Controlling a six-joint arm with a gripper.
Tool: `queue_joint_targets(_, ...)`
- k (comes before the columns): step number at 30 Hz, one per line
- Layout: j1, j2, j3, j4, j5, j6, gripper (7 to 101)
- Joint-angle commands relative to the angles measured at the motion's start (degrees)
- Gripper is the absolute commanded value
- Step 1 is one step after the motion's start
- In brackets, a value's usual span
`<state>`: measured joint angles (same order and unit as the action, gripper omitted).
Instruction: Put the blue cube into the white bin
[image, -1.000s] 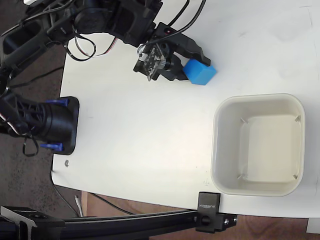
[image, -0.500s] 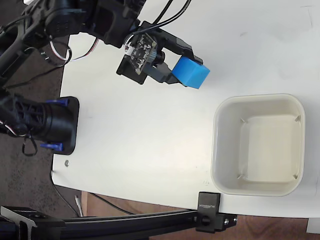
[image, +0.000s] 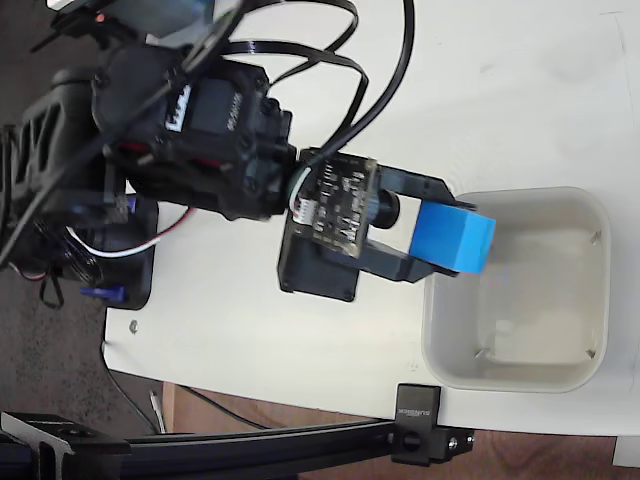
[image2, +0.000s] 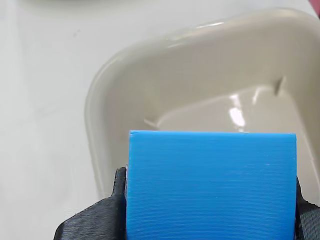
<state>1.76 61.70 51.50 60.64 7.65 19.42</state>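
The blue cube, now fingers-clamped, has reached the white bin's left rim.

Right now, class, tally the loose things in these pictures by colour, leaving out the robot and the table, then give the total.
Blue: 1, the blue cube, held in the gripper over the near wall of the bin.
Cream-white: 1, the white bin, nothing lying in it.
Total: 2

Blue cube fills foreground; white bin behind it.
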Motion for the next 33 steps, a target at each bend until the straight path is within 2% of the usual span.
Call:
queue_joint_targets(1, 2.64, -0.09, -3.6, -4.22, -5.01, -3.78, 43.8)
queue_joint_targets(9, 5.8, -3.25, -4.31, -10.2, -7.73, -8.35, 49.2)
queue_joint_targets(12, 6.68, -3.6, -4.48, -10.72, -8.0, -9.49, 57.8)
queue_joint_targets(14, 7.03, -3.78, -4.57, -10.63, -8.17, -9.76, 67.5)
queue_joint_targets(15, 7.21, -3.78, -4.57, -10.37, -8.26, -9.84, 75.8)
queue_joint_targets(16, 7.29, -3.69, -4.39, -10.11, -8.26, -10.02, 90.3)
queue_joint_targets(17, 7.38, -3.43, -4.13, -9.84, -8.26, -10.02, 100.0)
queue_joint_targets(23, 8.17, 0.7, 2.81, -12.92, -9.49, -10.72, 100.3)
queue_joint_targets(26, 7.73, 6.5, 8.88, -12.48, -9.76, -14.94, 100.3)
queue_joint_targets(30, 7.56, 22.24, 25.58, -10.11, -9.84, -20.04, 100.3)
queue_joint_targets(33, 7.56, 36.3, 40.87, -8.79, -8.44, -20.74, 100.3)
